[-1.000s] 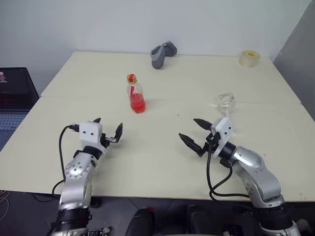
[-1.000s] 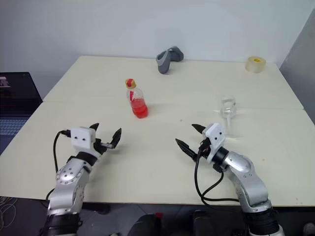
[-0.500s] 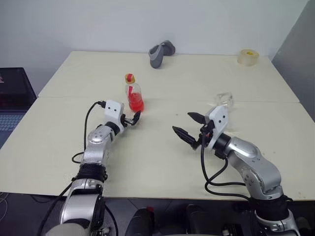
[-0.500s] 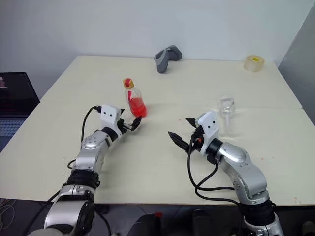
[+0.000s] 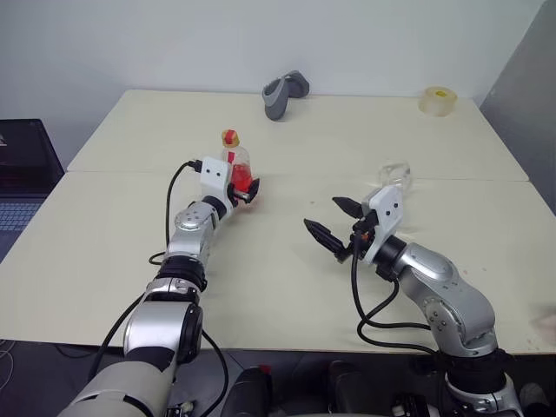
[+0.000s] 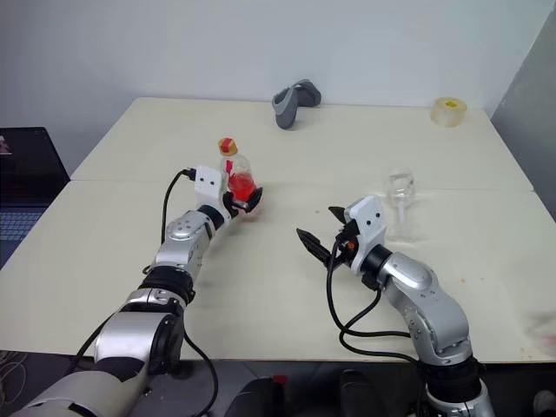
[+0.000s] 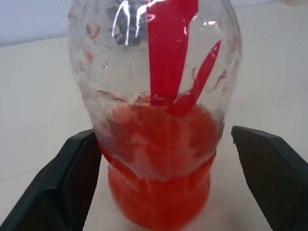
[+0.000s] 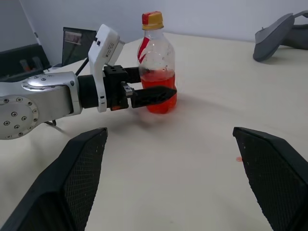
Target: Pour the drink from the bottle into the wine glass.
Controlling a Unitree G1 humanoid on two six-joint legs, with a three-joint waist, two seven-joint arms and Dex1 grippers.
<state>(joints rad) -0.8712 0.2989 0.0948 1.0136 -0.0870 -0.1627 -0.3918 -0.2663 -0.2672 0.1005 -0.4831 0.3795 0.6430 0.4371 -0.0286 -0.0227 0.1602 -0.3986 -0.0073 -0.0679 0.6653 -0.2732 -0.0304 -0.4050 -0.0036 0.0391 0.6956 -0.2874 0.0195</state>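
Observation:
The bottle [image 5: 235, 159], clear with a red-and-yellow cap, stands upright on the table's left half, its lower part filled with the red-orange drink [image 7: 159, 163]. My left gripper [image 5: 242, 185] is open with one black finger [image 7: 72, 183] on each side of the bottle's lower body, not closed on it. The wine glass [image 6: 401, 188] stands upright on the right side of the table. Just in front of and left of the glass my right gripper [image 6: 318, 223] hangs open and empty, pointing toward the bottle [image 8: 157, 72].
A grey curved object [image 5: 284, 93] lies at the table's far edge and a roll of tape [image 5: 438, 100] sits at the far right corner. A laptop [image 5: 24, 169] stands beyond the table's left edge. A seam [image 5: 130, 171] crosses the table.
My left arm has stretched forward and to the right until its open fingers flank the bottle. The right gripper has barely moved and stays open.

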